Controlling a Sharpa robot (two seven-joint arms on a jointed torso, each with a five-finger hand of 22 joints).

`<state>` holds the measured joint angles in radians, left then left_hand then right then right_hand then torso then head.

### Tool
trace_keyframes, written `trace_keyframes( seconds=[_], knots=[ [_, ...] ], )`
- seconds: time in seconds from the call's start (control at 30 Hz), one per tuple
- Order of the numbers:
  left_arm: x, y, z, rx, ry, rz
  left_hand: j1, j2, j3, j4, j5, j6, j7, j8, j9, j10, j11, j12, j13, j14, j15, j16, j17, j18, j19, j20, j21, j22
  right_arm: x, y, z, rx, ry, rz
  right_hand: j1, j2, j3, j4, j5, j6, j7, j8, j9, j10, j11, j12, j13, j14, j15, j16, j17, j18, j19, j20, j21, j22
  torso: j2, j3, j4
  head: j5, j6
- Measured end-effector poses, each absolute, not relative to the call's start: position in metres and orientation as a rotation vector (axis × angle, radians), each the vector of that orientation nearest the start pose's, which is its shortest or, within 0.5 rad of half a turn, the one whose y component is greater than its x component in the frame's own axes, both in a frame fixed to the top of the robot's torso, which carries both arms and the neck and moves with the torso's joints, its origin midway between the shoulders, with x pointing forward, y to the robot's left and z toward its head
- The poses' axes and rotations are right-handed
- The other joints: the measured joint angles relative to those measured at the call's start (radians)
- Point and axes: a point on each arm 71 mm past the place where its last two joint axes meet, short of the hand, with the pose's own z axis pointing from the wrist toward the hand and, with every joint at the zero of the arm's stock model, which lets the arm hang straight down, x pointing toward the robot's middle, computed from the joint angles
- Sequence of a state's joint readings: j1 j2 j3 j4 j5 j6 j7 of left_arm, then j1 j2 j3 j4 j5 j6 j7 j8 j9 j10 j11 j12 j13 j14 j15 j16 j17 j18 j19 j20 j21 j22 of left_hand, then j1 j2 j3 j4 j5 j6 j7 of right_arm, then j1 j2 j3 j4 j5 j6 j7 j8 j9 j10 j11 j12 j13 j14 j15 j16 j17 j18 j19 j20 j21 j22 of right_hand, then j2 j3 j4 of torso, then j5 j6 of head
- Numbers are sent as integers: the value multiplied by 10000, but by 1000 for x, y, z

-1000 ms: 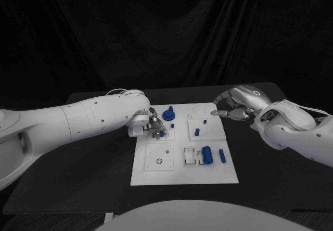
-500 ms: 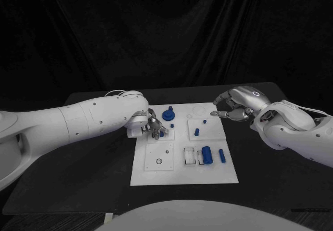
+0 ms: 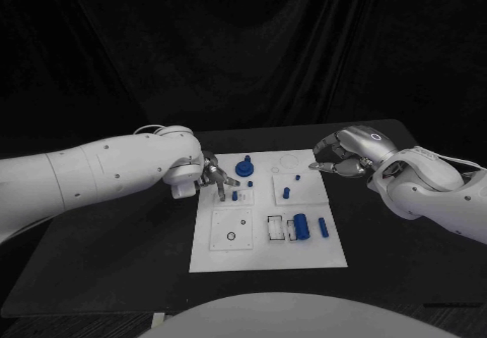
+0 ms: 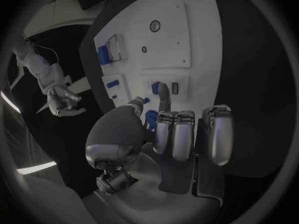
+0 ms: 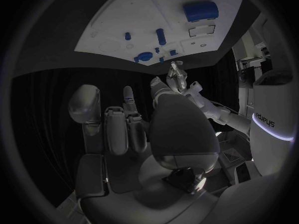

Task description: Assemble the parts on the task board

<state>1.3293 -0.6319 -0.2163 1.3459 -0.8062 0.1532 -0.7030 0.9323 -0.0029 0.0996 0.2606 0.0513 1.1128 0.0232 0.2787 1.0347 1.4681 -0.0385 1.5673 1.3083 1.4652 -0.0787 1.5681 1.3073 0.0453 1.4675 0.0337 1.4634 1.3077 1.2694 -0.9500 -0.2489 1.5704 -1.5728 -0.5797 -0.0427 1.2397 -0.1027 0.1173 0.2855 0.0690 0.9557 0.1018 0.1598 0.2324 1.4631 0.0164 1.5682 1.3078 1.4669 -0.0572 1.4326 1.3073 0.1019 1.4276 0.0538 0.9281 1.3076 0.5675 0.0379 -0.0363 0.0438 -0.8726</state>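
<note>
The left robot hand (image 3: 211,176) has drawn back toward the left edge of the white rectangular task board (image 3: 269,250), fingers spread and empty above a small blue peg (image 3: 234,196). The right robot hand (image 3: 338,160) stays curled, holding nothing, beside the board's far right corner on the black surface (image 3: 122,267).

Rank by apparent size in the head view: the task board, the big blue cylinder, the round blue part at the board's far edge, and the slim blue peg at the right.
1. task board
2. big blue cylinder
3. round blue part, slightly smaller; it lies farther from the camera, so the true order is unsure
4. slim blue peg
</note>
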Motion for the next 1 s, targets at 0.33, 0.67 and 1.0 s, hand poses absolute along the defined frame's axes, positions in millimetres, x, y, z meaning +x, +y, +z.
trace_keyframes(
  seconds=[0.33, 0.67, 1.0],
  knots=[
    [520, 204, -184, -3940, 23807, -2350, 355, -29, -220, 24, 0, -39, -41, 156, 242, -32, -41, 0, 0, 1, -72, 0, 0, 1, -36, -37, 37, -1, 456, -243, -204, -2749, 15011, 5687, -43, 43, 0, 0, 0, 0, 0, 0, -8, 0, 0, 0, -1, 0, 0, 0, 0, 0, 0, 0, 0, -1, 29, -7, -22, 82, 0],
    [544, 227, -183, -4326, 23917, -1495, 1102, 167, -94, -348, 0, -504, 3, 204, 553, -33, -41, 0, 0, 1, -71, 0, 0, 1, -37, -36, 37, -1, 452, -247, -210, -2685, 15169, 5667, -43, 43, 0, 0, 0, 0, 0, 0, -8, 0, 0, 0, -2, 0, 0, 0, 0, -1, 0, 0, -45, -2, 68, 6, -43, 168, 0],
    [551, 228, -206, -4465, 24295, -1209, 1165, 230, -320, -260, 0, -1309, 210, 88, 809, -33, 68, 0, 0, 1, 5, 0, 0, 1, -31, -30, -5, -2, 448, -246, -211, -2696, 15203, 5803, -43, 43, 0, 0, 0, 0, 0, 0, -7, 1, 0, 0, -3, 0, 0, 0, 0, -1, 0, 0, -45, -3, 142, -11, -48, 256, 0]
  ],
)
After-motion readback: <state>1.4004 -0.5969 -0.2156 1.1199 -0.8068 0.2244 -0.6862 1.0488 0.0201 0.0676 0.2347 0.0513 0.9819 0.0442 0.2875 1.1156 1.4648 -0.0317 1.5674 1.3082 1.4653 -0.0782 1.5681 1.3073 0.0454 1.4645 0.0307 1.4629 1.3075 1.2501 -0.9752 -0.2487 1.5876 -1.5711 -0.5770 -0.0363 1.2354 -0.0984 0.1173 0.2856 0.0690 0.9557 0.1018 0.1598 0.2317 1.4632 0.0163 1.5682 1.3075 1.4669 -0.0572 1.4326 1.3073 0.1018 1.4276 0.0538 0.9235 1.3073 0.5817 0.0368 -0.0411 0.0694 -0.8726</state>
